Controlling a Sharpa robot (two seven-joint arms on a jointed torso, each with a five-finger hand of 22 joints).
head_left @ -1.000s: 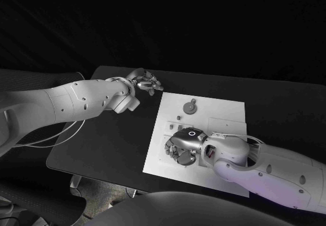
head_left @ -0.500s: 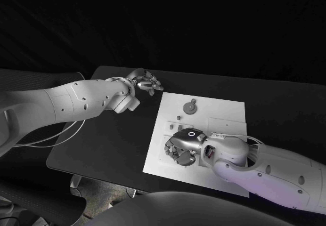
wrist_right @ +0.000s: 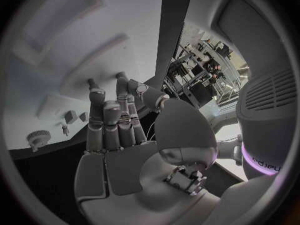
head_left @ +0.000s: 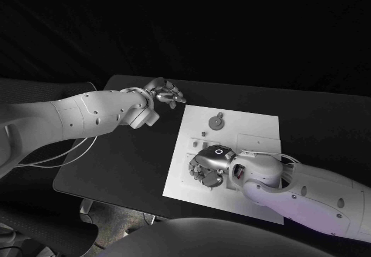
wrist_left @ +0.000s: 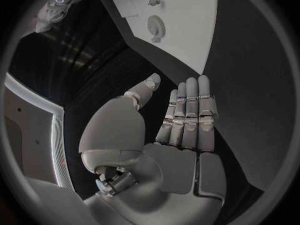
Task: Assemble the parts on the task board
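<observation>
We judge assembly barely begun: on the task board (head_left: 232, 120) a gear (head_left: 216, 122) sits at the far end, small parts (head_left: 202, 133) scattered mid-board. Right hand (head_left: 206, 168) hovers over the board's near half, grip unclear. Left hand (head_left: 164, 92) hovers off the far corner, fingers straight, empty. We see no containers

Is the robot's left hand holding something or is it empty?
Empty. The left hand hangs over the black table beside the task board, its fingers straight with nothing in them.
</observation>
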